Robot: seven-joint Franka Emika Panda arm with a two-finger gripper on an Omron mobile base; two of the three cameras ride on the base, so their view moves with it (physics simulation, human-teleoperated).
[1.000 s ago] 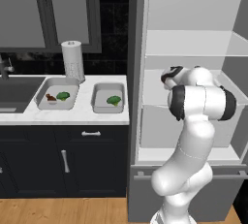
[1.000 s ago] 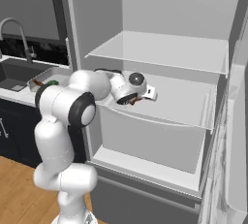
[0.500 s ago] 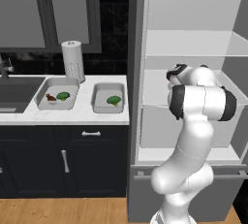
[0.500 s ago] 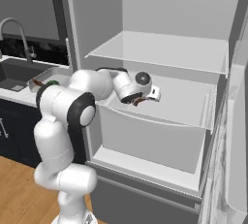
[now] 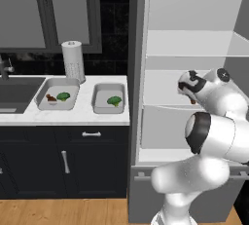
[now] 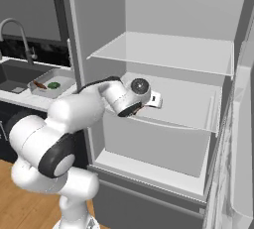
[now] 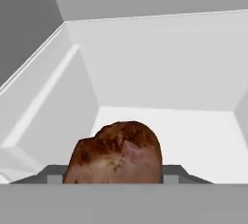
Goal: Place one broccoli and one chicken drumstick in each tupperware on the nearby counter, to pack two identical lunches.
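Open and white, the fridge (image 6: 163, 99) takes up most of what we see, its shelves bare apart from where we reach in. To its left runs the worktop (image 5: 73, 114), carrying 2 tupperware trays: the left tupperware (image 5: 57, 94) by the sink (image 5: 17, 95) already has a drumstick (image 5: 50, 98) and a broccoli (image 5: 63, 96), while the right tupperware (image 5: 109, 98) has only a broccoli (image 5: 114, 101). Our arm reaches onto the middle fridge shelf (image 6: 188, 106). In the hand view the jaws (image 7: 116, 177) are still wide apart around the second chicken drumstick (image 7: 116, 152), which fills the gap between them. We judge the grasp step done; next we should lift clear of the shelf, pull out of the fridge, swing left and set the drumstick in the right tray
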